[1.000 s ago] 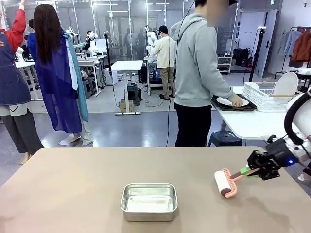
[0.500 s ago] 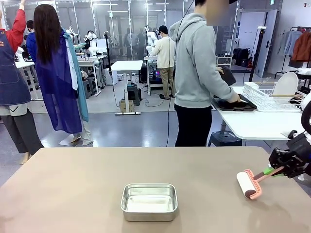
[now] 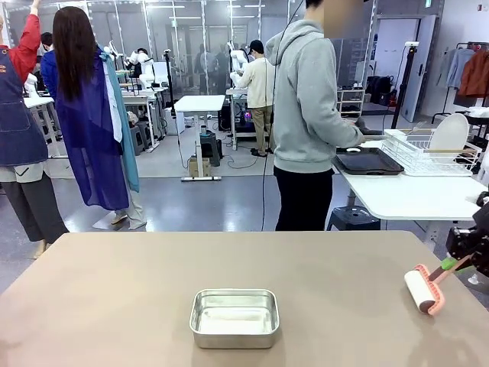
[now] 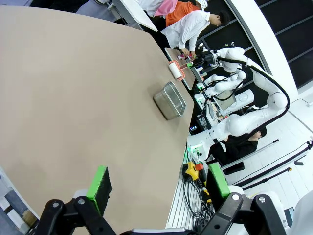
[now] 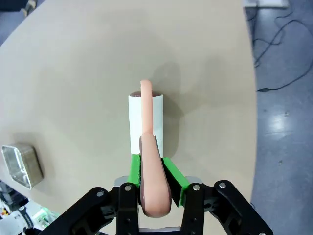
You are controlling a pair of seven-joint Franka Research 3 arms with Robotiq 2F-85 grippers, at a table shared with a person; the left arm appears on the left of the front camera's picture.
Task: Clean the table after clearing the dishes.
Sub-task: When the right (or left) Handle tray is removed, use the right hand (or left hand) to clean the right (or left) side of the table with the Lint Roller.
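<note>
Table (image 3: 114,298): wide matte taupe-brown tabletop with rounded corners. Bare of plates and cutlery, so clearing appears done on this surface; no crumbs or marks can be made out at this resolution.

Person (image 3: 309,115): grey hooded top, standing at the smaller white-topped side table (image 3: 405,195) beyond the far edge, hands at a dark rectangular tray (image 3: 367,161) resting there beside a white wire dish rack (image 3: 424,149). One white plate stands upright in the rack; whether both dinner plates and the knives and forks are stowed cannot be told.

Right gripper (image 5: 155,171): black two-finger tool with green pads, pressed together on the salmon-pink handle of a lint roller (image 3: 424,289) with a white paper drum. The drum lies against the tabletop near its right edge, handle angled up toward the arm.

Left gripper (image 4: 159,191): black with green pads, jaws spread wide, holding nothing, hovering off the left side of the tabletop.

Square steel pan (image 3: 234,317): shallow, empty-looking, sitting near the robot's edge at the middle (it probably has to be worked around or lifted away).

Progress, by judgement: dishes off, cleaning in hand. The roller sits at the far right; the broad middle and left of the top, and the patch under the pan, look yet to be covered.
</note>
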